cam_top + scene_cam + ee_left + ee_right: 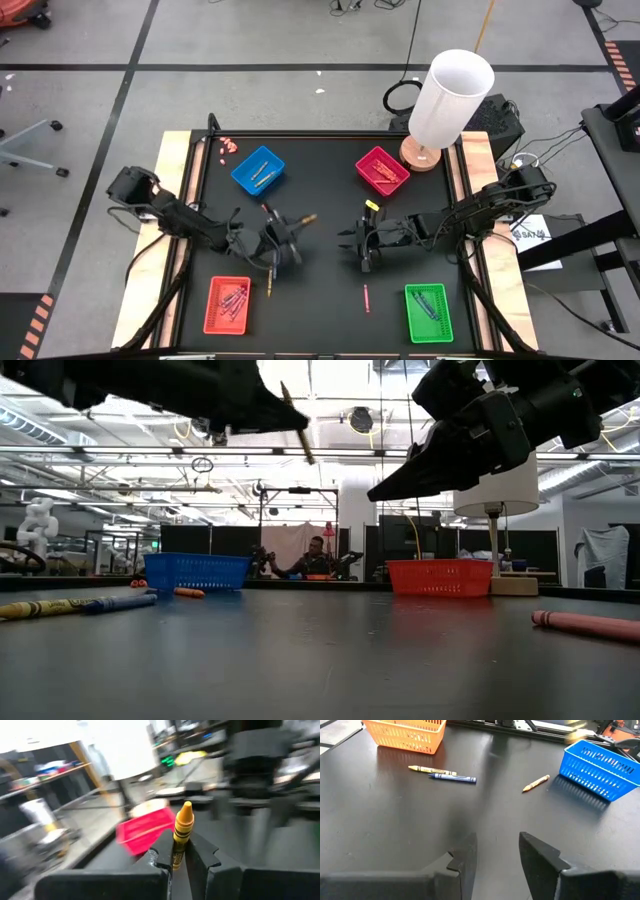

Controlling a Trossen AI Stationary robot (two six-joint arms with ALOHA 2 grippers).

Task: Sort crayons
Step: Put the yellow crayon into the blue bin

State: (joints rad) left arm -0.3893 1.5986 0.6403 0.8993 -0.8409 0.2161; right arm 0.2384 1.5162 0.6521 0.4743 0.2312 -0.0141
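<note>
**A:** Crayons were what we sorted at that moment. Our left gripper [181,857] was closed on an orange-yellow crayon [182,832], held by its lower half, with the tip standing out past the fingers. In the high view the left gripper [283,240] hung above the middle of the table [320,210], lifted off the surface.

**B:** And our right gripper [496,851]?

**A:** It was open and held nothing. It hovered near the centre too, facing the left one.

**B:** Where were the other crayons?

**A:** Some lay already in the four trays: the blue tray [258,169], the magenta tray [382,169], the red tray [228,304] and the green tray [429,312]. A pink crayon [366,297] lay loose near the green tray. A yellow-and-blue pair [442,774] and one small orange crayon [536,783] lay loose on the left side.

**B:** What could go wrong, in our opinion?

**A:** We judged three risks. The grip was short and low on the crayon, so a fast swing could turn it or let it slip out. The two grippers were near each other, so they could collide if both moved to the centre. Also, the orange-yellow colour could send the crayon to a wrong tray.
</note>
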